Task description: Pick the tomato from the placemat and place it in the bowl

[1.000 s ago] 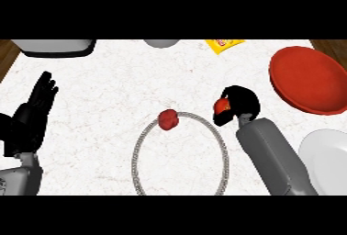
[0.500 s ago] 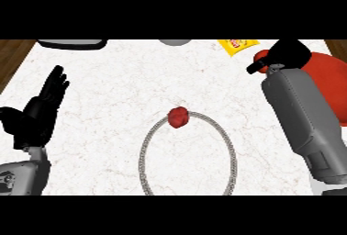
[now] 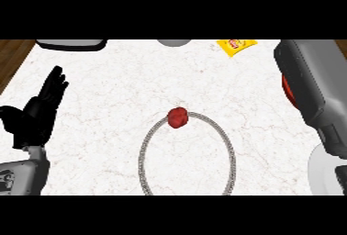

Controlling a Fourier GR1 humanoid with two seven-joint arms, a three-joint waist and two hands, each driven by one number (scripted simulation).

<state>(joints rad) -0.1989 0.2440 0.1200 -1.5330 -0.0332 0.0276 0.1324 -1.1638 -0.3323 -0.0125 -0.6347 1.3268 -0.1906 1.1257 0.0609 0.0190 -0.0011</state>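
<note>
The small lumpy red object (image 3: 177, 117) sits ungrasped on the far rim of the oval grey-edged placemat (image 3: 145, 151), well right of the resting, open-fingered black left hand (image 3: 37, 112); the right hand lies outside the view.

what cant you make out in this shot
- Right hand: out of the head view; only the grey right forearm shows, cut by the right edge.
- Red bowl: a sliver shows, the forearm covers the rest.
- Yellow packet: its print is too small to read.
- Grey things at the top edge: cut off.
</note>
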